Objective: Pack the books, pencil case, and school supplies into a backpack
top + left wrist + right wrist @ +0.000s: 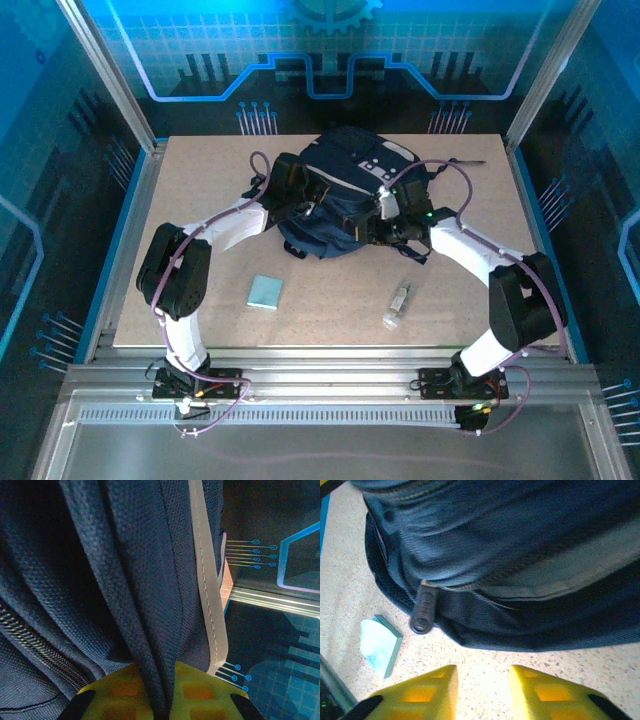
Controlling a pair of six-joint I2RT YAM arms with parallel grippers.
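1. At the centre of the upper half of the overhead frame, the backpack [345,190] lies on the desk [200,200], its white patch toward the top of the frame.
2. In the same frame the left claw [297,195] sits against the backpack's left flank. The right claw [388,228] sits at its lower right flank.
3. Left wrist view: the left claw [160,702] is pressed together on a fold of the backpack's [115,580] navy fabric. The fold rises from between the yellow fingers [200,692] at the bottom edge. A grey stripe [207,590] runs just right of the pinched fold, and a zip line [35,640] crosses the lower left.
4. Right wrist view: the right claw [482,690] is spread, with bare desk [485,662] showing in the gap. The backpack [520,555] spans the upper frame, near the fingertips but apart from them. A zip pull [424,610] hangs at its lower edge, up and left of the gap.
5. The pale teal pad [265,292] lies flat on the desk, lower left of the backpack and apart from it. It also shows at the lower left of the right wrist view [380,642].
6. The clear-white tube [397,305] lies on the desk below the right claw, apart from the backpack.
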